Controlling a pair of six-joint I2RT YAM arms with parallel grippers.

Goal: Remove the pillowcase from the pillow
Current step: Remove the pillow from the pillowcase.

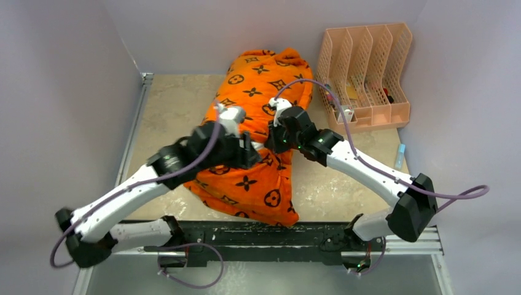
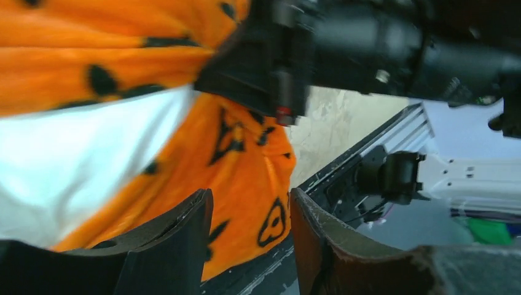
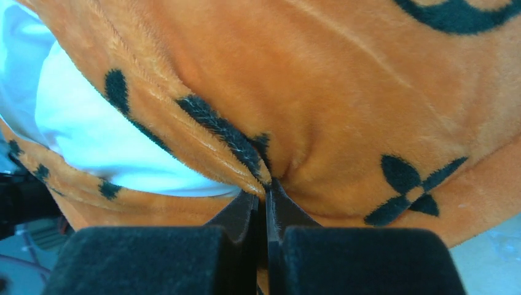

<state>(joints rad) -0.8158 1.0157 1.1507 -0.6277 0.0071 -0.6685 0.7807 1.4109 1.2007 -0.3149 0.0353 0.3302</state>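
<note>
1. Orange fuzzy pillowcase [image 1: 253, 184] with black flowers and circles lies down the middle of the worktop [image 1: 175, 107], from the back wall to the near edge.
2. I can see the white pillow [image 3: 92, 144] peeking out of a gap in the orange cloth in both wrist views.
3. My right hand [image 3: 266, 195] is pinched tight on a fold of the pillowcase, right at the edge of that gap. Its two fingers are pressed together with the cloth between the tips.
4. My left hand [image 2: 249, 206] is open. Its two fingers stand wide apart, and I see orange cloth past them. I cannot tell if they touch it.
5. From above, both hands are over the middle of the pillowcase, close to each other.
6. A peach rack [image 1: 368, 70] with slots sits at the back right of the worktop, just beside the pillowcase.
</note>
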